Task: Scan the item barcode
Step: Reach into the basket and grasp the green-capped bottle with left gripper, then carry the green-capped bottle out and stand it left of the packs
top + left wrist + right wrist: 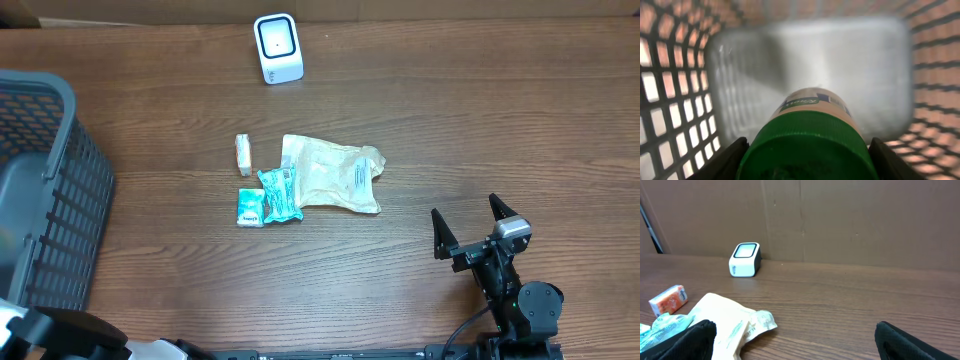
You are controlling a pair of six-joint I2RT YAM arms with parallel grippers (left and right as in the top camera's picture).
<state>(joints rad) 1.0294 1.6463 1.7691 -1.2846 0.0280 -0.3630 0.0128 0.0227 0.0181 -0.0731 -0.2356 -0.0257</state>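
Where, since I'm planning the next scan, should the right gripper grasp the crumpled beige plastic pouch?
Probably the bunched right corner of the crumpled beige plastic pouch, from above on the right: that end puckers up, nearest the open right gripper, while a teal plastic packet crowds its left edge.

The setting looks like a mock shop checkout built as a robot test station. A brown wood-grain table (450, 110) carries a small white box-shaped barcode scanner (277, 48), a grey slatted plastic shopping basket (60, 130), a cream crinkled paper pouch (335, 175) and teal foil sachets (278, 195). Plain brown cardboard sheets (840, 215) form the backdrop, and a green-capped plastic bottle (810, 145) is held in the left gripper above the basket.
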